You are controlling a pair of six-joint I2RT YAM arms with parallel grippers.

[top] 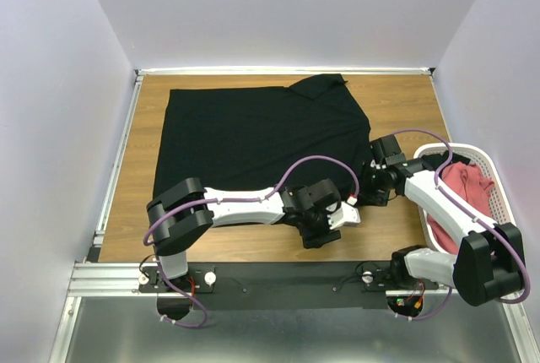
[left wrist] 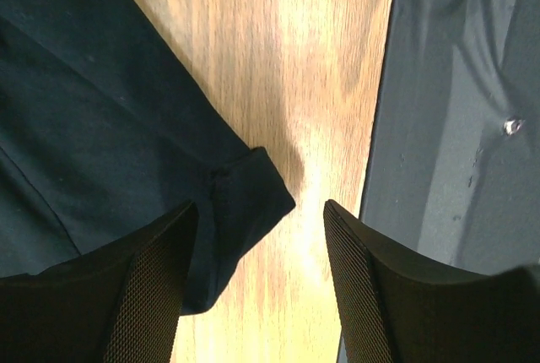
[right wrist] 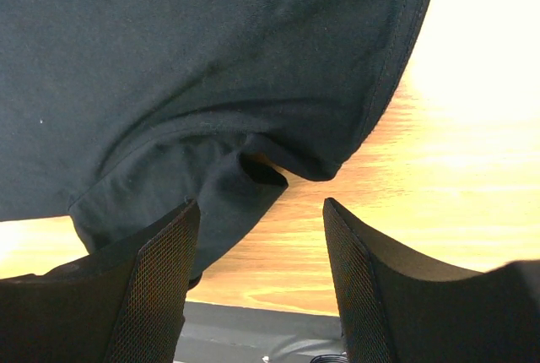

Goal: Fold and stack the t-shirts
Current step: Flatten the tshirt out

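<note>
Worktop (top: pixel 405 110): fills the middle of the top frame.
Large t-shirt (top: pixel 253 139): spread flat on the worktop, centre to upper left, collar toward the right edge.
Basket (top: pixel 477 150): right of frame, at the worktop's right edge.
Second t-shirt (top: pixel 464 186): inside the basket.
Left claw (left wrist: pixel 259 211): lower centre, over the large t-shirt's near corner, which lies between its jaws.
Right claw (right wrist: pixel 261 207): between large t-shirt and basket, over the garment's right edge.

My overhead view is evenly lit and sharp, with soft shadows. In both wrist views glare bleaches the worktop (right wrist: pixel 481 59); the black t-shirt (right wrist: pixel 169 42) shows little detail.
</note>
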